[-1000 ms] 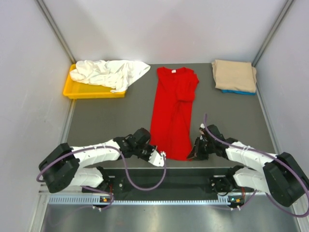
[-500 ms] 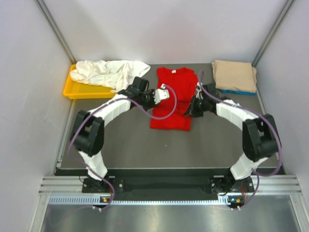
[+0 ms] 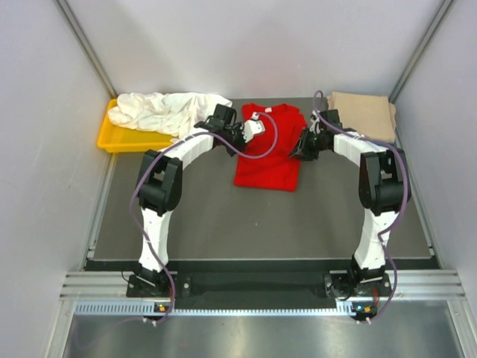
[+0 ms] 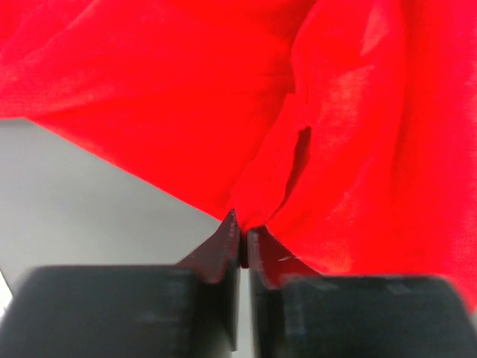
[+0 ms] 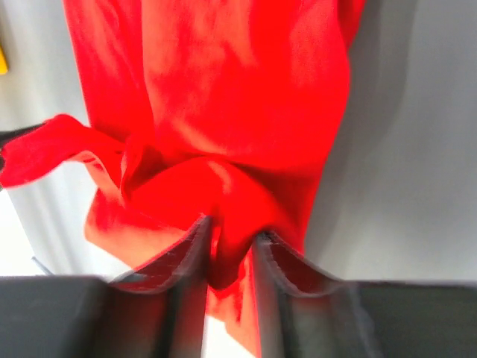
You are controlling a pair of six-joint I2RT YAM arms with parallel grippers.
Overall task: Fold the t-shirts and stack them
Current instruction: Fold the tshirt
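The red t-shirt (image 3: 268, 160) lies partly folded at the back middle of the table, its hem held partway up, short of the collar. My left gripper (image 3: 252, 128) is shut on the hem's left corner (image 4: 250, 212). My right gripper (image 3: 300, 149) is shut on a bunch of red cloth (image 5: 231, 216) at the shirt's right edge. A crumpled white t-shirt (image 3: 168, 112) lies over the yellow tray (image 3: 119, 140) at the back left. A folded tan t-shirt (image 3: 367, 112) sits on a blue one at the back right; the blue one is mostly hidden.
Grey side walls and metal rails (image 3: 89, 45) close in the table on both sides. The dark table mat (image 3: 223, 224) runs from the shirt to the near edge. Both arms stretch far out from their bases (image 3: 253, 287).
Both grippers have carried the red shirt's hem from the near edge towards the back, partly folding the shirt. Both arms are now stretched out towards the back.
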